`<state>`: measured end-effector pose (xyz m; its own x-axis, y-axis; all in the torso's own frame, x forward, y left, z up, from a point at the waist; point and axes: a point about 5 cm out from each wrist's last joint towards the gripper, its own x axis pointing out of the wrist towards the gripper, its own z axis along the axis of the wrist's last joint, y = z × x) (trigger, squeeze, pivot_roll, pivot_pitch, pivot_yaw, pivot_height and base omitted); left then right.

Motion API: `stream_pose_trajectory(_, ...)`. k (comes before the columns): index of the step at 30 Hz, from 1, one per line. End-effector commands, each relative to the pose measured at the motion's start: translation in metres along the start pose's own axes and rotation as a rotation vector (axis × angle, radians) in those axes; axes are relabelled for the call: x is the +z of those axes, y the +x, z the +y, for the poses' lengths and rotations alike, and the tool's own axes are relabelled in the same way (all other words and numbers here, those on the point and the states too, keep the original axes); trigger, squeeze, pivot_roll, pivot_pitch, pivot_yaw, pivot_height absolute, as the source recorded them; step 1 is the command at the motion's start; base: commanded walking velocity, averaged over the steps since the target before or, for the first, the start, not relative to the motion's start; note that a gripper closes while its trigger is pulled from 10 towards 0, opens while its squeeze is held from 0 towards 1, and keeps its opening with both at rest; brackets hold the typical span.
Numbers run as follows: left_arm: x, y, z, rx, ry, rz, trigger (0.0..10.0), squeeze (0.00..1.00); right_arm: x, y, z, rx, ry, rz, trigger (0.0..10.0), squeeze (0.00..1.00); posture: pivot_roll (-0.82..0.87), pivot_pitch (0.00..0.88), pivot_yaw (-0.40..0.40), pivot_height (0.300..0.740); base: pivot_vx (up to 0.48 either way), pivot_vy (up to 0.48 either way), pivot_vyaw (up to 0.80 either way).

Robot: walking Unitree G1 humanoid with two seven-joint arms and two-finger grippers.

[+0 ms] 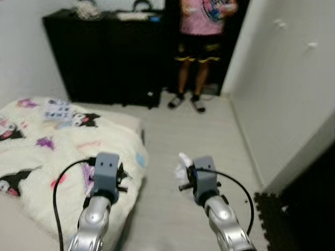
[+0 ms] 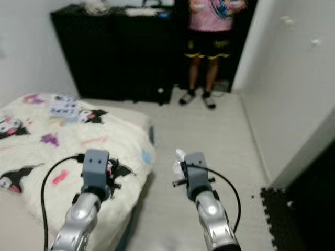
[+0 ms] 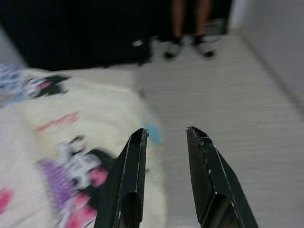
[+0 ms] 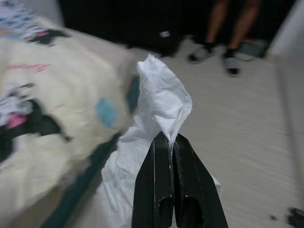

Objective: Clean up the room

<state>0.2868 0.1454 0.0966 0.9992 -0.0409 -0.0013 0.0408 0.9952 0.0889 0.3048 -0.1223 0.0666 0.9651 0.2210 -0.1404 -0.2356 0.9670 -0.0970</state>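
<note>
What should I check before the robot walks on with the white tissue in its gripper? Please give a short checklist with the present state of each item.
1. Right gripper shut on the crumpled white tissue: ok.
2. Tissue hangs free of the cream cartoon-print blanket: ok.
3. Left gripper open and holding nothing: ok.
4. Pale floor ahead free of obstacles: not ok, a person in a pink shirt stands by the black cabinet.
5. A bin to drop the tissue in: cannot tell.
</note>
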Motion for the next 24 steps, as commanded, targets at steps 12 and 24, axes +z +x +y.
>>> stream_pose_trajectory(12,-0.0015,0.0033,0.0014,-0.014,0.01,0.009,10.0,0.0,-0.0037,-0.0011,0.0035,-0.017,0.028,0.003,10.0,0.0,0.02,0.081,0.01,0.74,0.0,0.0,-0.8)
stream_pose_trajectory(24,-0.0004,0.0048,0.0024,-0.019,0.015,0.006,10.0,0.0,-0.005,-0.0011,0.0048,-0.018,0.031,0.007,10.0,0.0,0.02,0.075,0.006,0.74,0.0,0.0,-0.8)
